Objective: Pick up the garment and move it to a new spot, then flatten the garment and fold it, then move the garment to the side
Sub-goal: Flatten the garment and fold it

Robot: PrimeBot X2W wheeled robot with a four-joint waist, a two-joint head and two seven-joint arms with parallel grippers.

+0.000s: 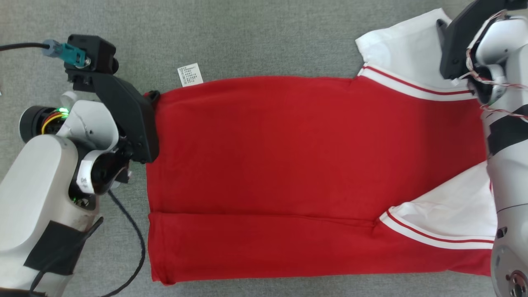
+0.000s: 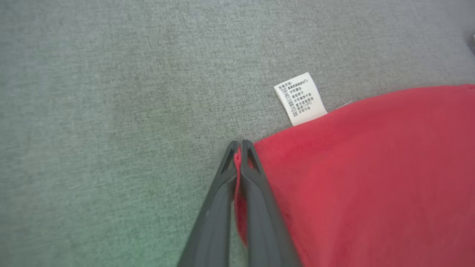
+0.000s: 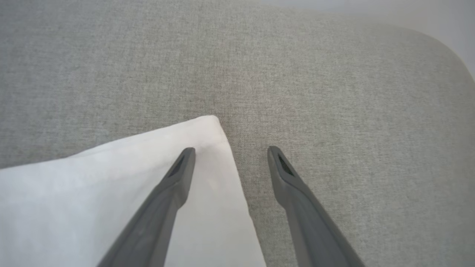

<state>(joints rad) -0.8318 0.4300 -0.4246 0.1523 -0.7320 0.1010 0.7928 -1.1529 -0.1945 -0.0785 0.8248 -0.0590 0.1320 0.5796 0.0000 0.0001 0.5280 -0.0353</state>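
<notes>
The garment (image 1: 264, 165) is a red shirt with white, red-striped sleeves, lying flat across the grey surface with its hem to the left. My left gripper (image 2: 239, 142) is shut on the garment's (image 2: 371, 178) far hem corner, red cloth pinched between its fingers; in the head view that gripper (image 1: 153, 95) sits at the shirt's top left corner. My right gripper (image 3: 231, 150) is open over the tip of the far white sleeve (image 3: 148, 185), one finger above the cloth, the other above bare surface. In the head view its dark body (image 1: 458, 41) and one fingertip show over that sleeve (image 1: 408, 45).
A white care label (image 1: 190, 74) sticks out past the shirt's far edge near my left gripper, also clear as the label (image 2: 300, 98) in the left wrist view. A black cable (image 1: 132, 231) trails beside my left arm. The grey surface's rounded edge (image 3: 452, 55) lies beyond the sleeve.
</notes>
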